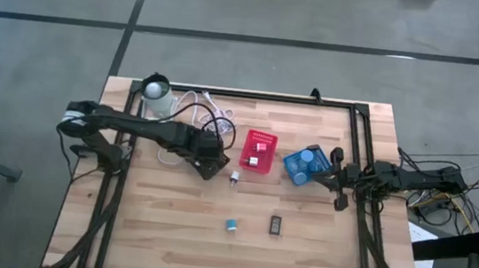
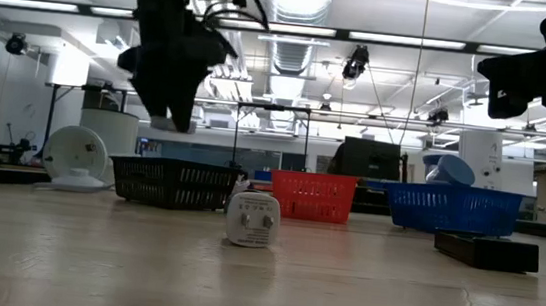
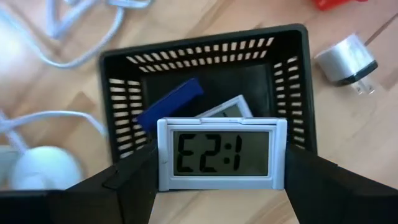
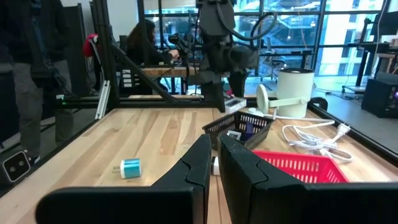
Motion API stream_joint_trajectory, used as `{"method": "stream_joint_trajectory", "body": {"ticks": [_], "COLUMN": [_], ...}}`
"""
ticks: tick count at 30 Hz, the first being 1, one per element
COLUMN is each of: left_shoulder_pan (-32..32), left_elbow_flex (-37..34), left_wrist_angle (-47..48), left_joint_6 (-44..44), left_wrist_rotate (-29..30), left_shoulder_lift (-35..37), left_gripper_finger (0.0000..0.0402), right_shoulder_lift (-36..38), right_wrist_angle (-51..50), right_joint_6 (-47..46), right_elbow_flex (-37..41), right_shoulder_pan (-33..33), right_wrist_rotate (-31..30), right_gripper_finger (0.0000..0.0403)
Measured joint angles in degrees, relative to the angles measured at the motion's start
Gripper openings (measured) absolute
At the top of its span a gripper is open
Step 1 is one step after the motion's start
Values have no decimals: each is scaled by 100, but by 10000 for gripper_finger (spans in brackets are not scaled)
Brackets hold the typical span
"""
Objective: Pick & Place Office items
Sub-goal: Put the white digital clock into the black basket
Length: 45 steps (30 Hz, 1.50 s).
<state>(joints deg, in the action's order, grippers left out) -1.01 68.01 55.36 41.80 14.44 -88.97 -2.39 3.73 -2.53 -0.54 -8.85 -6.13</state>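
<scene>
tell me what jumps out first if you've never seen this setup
The left hand holds a small grey digital clock by its sides right above the black mesh bin, which already contains a blue item and a white one. Beside it along the table stand a red bin and a blue bin, with a white plug adapter lying loose in front. The right hand waits shut by the blue bin.

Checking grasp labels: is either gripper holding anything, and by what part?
Left gripper holds a small grey digital clock with an LCD face by its two short side edges, above the black mesh bin. Right gripper shut, empty.
</scene>
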Motion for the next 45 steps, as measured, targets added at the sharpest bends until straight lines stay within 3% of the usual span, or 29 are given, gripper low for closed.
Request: {"method": "stream_joint_trajectory", "body": {"ticks": [7, 18, 38, 45], "left_shoulder_pan": [-315, -516, -818, -814], "left_elbow_flex": [-466, -894, -1454, -1462], "left_wrist_angle": [-881, -1215, -2035, -2064], "left_joint_6": [-160, -35, 33, -178], "left_wrist_rotate": [-480, -849, -972, -734], "left_shoulder_lift": [20, 20, 35, 29], "left_gripper_finger": [291, 291, 291, 291], "right_shoulder_lift": [0, 0, 0, 0], "right_wrist_angle": [9, 125, 164, 166], "right_joint_6": [114, 163, 255, 306], "right_elbow_flex": [0, 0, 0, 1], "right_shoulder_pan": [-2, 0, 0, 0], "right_wrist_rotate": [0, 7, 2, 0], "right_gripper_finger": [29, 29, 29, 29]}}
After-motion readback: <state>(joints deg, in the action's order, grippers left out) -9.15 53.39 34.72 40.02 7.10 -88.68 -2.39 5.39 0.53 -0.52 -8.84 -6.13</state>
